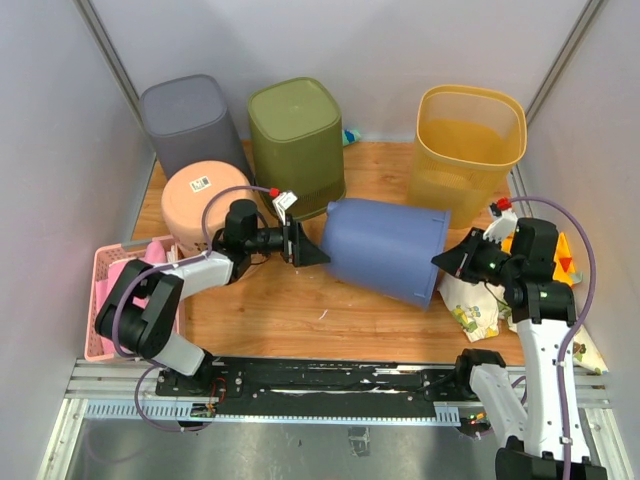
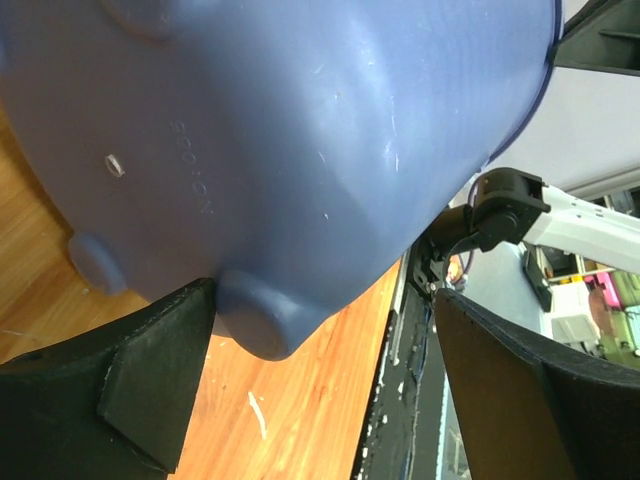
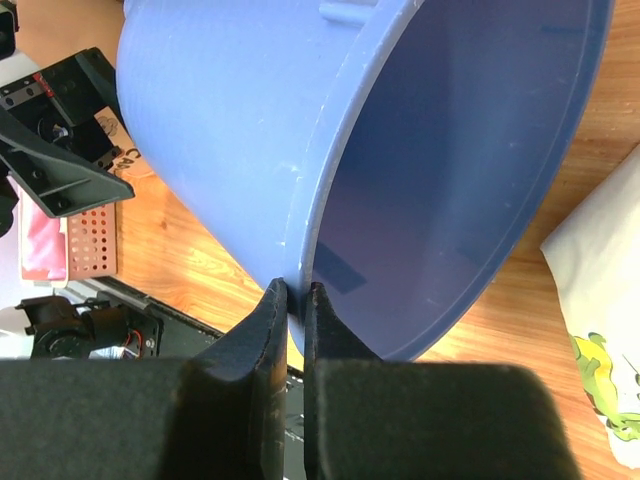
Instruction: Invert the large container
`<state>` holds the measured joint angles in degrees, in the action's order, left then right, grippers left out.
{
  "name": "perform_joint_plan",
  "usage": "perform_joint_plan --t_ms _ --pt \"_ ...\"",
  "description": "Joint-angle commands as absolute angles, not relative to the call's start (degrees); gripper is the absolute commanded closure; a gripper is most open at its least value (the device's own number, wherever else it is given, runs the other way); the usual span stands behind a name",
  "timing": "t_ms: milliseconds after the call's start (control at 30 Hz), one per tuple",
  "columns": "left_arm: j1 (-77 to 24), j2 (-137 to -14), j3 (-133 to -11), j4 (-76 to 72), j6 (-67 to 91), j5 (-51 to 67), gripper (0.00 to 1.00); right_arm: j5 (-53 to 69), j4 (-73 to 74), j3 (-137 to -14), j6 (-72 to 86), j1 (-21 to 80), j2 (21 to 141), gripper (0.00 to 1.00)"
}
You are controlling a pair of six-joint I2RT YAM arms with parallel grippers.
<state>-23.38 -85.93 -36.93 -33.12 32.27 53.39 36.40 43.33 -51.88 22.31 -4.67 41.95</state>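
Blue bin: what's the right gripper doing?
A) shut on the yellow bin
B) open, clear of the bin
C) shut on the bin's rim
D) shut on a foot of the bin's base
C: in the right wrist view the right gripper is shut on the rim of the blue bin, with one of its fingers outside the wall and one inside.

Raised lettering (image 2: 192,170) is moulded into the blue container (image 2: 300,110) near its base, too faint to read. The white sticker (image 1: 201,184) on the pink tub (image 1: 190,215) shows dark print, which is also illegible.
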Motion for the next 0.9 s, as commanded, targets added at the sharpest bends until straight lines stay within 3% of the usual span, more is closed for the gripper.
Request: perform_joint_plan --t_ms 0,467,867 --pt "-26.4 -85.6 -39.4 -37.7 36.9 59.7 0.09 38.6 43.2 -51.4 23.3 -5.4 42.3 1.0" --pt "-32.5 -70.5 -43.2 -37.7 49.1 56.1 0.11 40.7 28.7 -44.7 40.0 -5.3 40.3 1.0" --pt "-36.6 -67.9 -50.5 -37.8 52.7 53.3 0.11 43.5 11.8 -34.2 55.6 -3.7 40.0 0.98"
